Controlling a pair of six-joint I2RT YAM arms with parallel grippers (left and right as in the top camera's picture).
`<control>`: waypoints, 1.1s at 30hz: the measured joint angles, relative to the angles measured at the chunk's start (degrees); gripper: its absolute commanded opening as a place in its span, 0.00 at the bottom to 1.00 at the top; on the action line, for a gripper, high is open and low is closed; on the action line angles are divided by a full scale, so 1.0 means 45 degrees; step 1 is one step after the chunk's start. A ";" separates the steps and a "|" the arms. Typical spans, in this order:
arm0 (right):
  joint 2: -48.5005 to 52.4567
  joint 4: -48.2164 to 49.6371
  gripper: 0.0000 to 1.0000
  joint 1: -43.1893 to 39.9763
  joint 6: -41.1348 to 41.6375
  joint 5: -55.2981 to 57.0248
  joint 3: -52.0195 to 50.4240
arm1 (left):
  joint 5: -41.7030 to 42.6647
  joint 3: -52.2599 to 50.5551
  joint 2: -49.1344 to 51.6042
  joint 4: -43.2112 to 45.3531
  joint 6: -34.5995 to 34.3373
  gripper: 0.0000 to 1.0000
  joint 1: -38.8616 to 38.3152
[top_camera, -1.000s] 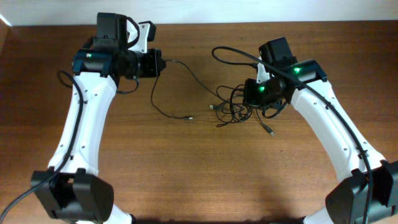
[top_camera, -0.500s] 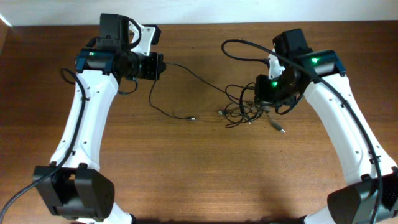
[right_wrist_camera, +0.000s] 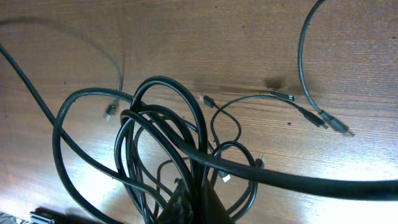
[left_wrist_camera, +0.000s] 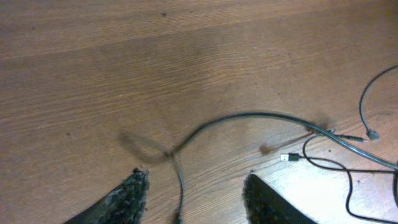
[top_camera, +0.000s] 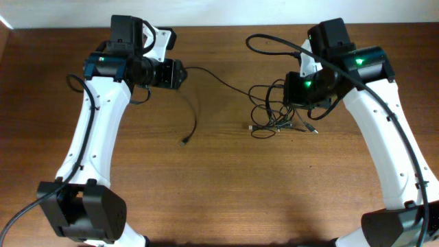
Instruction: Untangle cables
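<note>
The cables are thin black cords. Most of them form a tangled clump [top_camera: 274,113] at the right of centre, and its loops [right_wrist_camera: 161,124] fill the right wrist view. My right gripper [top_camera: 296,92] is shut on several strands of this clump [right_wrist_camera: 193,202], which fan out below it. One long cable [top_camera: 216,79] runs from the clump left to my left gripper [top_camera: 176,73], then curves down to a loose plug [top_camera: 185,143]. In the left wrist view that gripper [left_wrist_camera: 196,183] is open, and the cable [left_wrist_camera: 180,190] passes untouched between its fingers [left_wrist_camera: 134,193].
A thicker black arm cable [top_camera: 274,42] arcs over the table behind the right gripper and crosses the right wrist view [right_wrist_camera: 292,180]. Small plug ends [right_wrist_camera: 208,99] lie around the clump. The wooden table [top_camera: 219,192] runs to a pale wall at the back.
My left gripper has opened and let go of the cable, whose free end has swung down and left. The right gripper has moved right and back, dragging the clump along.
</note>
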 measured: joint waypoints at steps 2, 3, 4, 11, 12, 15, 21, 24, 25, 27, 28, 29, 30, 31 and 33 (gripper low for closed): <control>0.0000 0.0010 0.04 0.0000 0.0000 0.0000 0.0000 | 0.0180 0.0000 0.0000 -0.0010 -0.0073 0.87 0.0000; 0.0005 0.0010 0.04 0.0000 0.0005 0.0000 0.0000 | 0.0228 0.0000 0.0000 -0.0078 -0.0010 0.88 0.0000; 0.0005 0.0010 0.04 0.0000 0.0005 0.0000 0.0000 | 0.0238 0.0000 0.0000 -0.0155 -0.0039 0.88 0.0000; 0.0005 0.0049 0.04 0.0000 0.0000 -0.0053 0.0000 | 0.0311 0.0000 0.0000 -0.0170 -0.0024 0.86 0.0000; 0.0005 0.0053 0.04 0.0000 0.0000 -0.0053 0.0000 | 0.0457 0.0000 0.0000 -0.0141 -0.0019 0.86 0.0000; 0.0005 0.0053 0.04 0.0000 -0.0005 -0.0058 0.0000 | 0.1248 0.0000 0.0000 0.0146 -0.0010 0.85 0.0000; 0.0005 0.0058 0.04 0.0000 0.0010 -0.0097 0.0000 | 0.1987 0.0000 0.0000 0.0792 -0.0015 0.84 -0.0578; 0.0000 0.0058 0.04 0.0000 -0.0005 -0.0102 0.0000 | 0.2701 -0.0019 0.0049 0.1797 -0.0010 0.79 -0.1569; 0.0005 0.0063 0.04 0.0000 0.0005 -0.0097 0.0000 | 0.3060 -0.0024 0.0121 0.2006 -0.0019 0.78 -0.1797; 0.0005 0.0058 0.04 0.0000 -0.0005 -0.0097 0.0000 | 0.4007 -0.0024 0.0466 0.2812 -0.0117 0.78 -0.2118; 0.0000 0.0058 0.04 0.0000 -0.0005 -0.0102 0.0000 | 0.4498 -0.0024 0.0821 0.3045 -0.0223 0.77 -0.2278; 0.0005 0.0049 0.04 0.0000 0.0000 -0.0102 0.0000 | 0.4949 -0.0024 0.1175 0.3235 -0.0345 0.76 -0.2424; 0.0000 0.0058 0.04 0.0000 0.0000 -0.0102 0.0000 | 0.5382 -0.0024 0.1520 0.3376 -0.0452 0.75 -0.2550; 0.0000 0.0058 0.04 0.0000 0.0005 -0.0102 0.0000 | 0.5833 -0.0034 0.1860 0.3449 -0.0539 0.74 -0.2681; 0.0005 0.0083 0.04 0.0000 0.0000 -0.0102 0.0000 | 0.6640 -0.0049 0.2123 0.3638 -0.0763 0.68 -0.2939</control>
